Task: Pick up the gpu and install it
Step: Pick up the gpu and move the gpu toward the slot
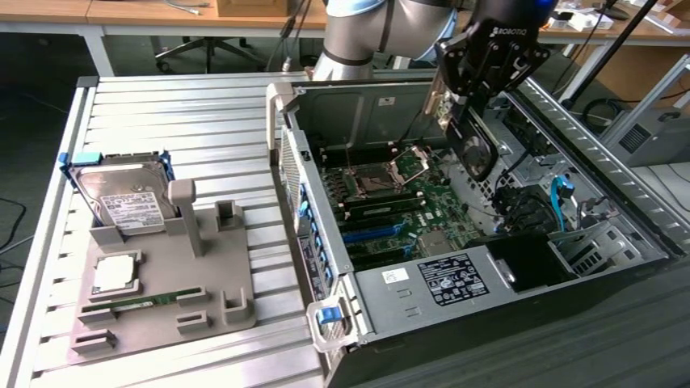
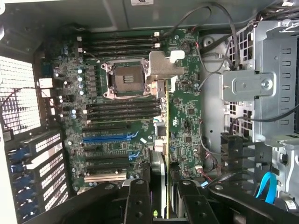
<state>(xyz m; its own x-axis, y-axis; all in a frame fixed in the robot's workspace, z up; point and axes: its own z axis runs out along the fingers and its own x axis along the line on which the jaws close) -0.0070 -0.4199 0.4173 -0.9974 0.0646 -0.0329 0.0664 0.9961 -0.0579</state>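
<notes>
Exterior view: the pincer (image 1: 461, 105) pinches the gpu (image 1: 473, 149) at its upper edge. The card hangs edge-on above the motherboard (image 1: 431, 198) inside the open computer case (image 1: 356, 105), its long axis running roughly level below the pincer.

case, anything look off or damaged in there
Nothing looks damaged or spilled. One thing stands out: the cpu socket is empty, with its metal lid standing open. The gpu hangs clamped between the fingers above the board, not in a slot.
</notes>
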